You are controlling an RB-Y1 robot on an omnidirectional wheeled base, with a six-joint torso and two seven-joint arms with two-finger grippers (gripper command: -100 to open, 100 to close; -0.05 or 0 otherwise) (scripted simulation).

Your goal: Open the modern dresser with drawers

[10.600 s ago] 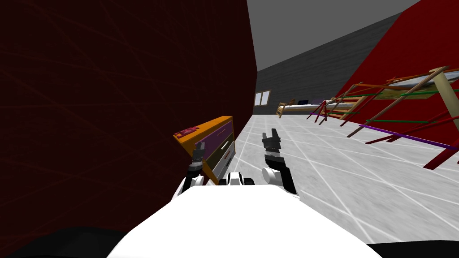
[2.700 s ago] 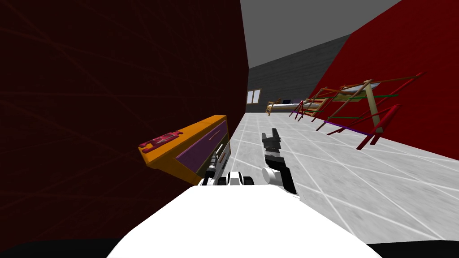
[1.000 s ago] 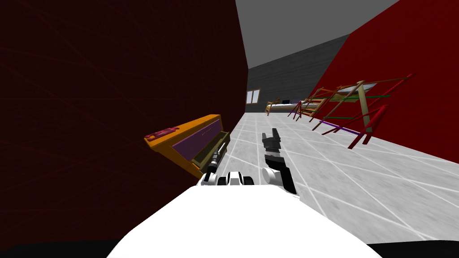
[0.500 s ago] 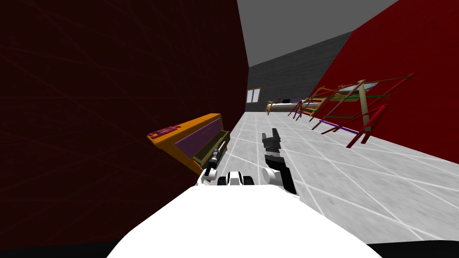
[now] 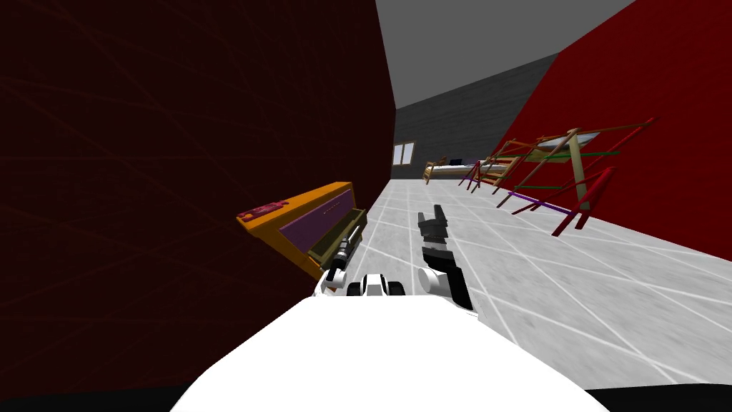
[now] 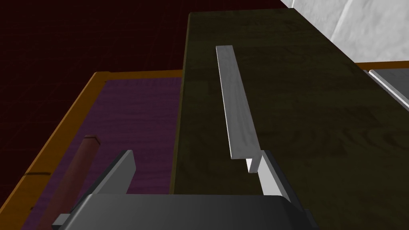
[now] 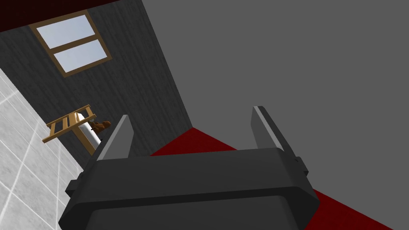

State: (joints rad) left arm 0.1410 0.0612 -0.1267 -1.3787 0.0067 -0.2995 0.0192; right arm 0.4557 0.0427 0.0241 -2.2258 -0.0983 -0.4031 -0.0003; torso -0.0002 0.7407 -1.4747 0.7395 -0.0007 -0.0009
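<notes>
Item: orange dresser (image 5: pixel 307 200), low on my left, backed against the dark red wall (image 5: pixel 179 179), standing on the pale tiled floor (image 5: pixel 500 272). Fronts: one purple drawer front (image 6: pixel 136 119) at the top with a reddish bar (image 6: pixel 78 171) for its pull. Below it is an olive drawer (image 6: pixel 287 112) with a light grey handle (image 6: pixel 235 104), and this drawer stands proud of the purple one, so I judge it part way out. Left gripper (image 6: pixel 195 155): at the olive drawer, fingers wide apart and gripping nothing. The near end of the handle lies just inside one finger and may touch it. Right gripper (image 5: pixel 431 213): raised over the floor to the right, well apart from the dresser, fingers wide and empty. Step in hand: drawing the olive drawer open. Next move, as I judge it: either close on the handle or hook it and pull straight towards me, square to the front, so the finger does not slide off the handle's end. On the dresser top: a flat pink-red piece (image 5: pixel 263 209), kind not clear. Brands, labels, writing: none readable.
</notes>
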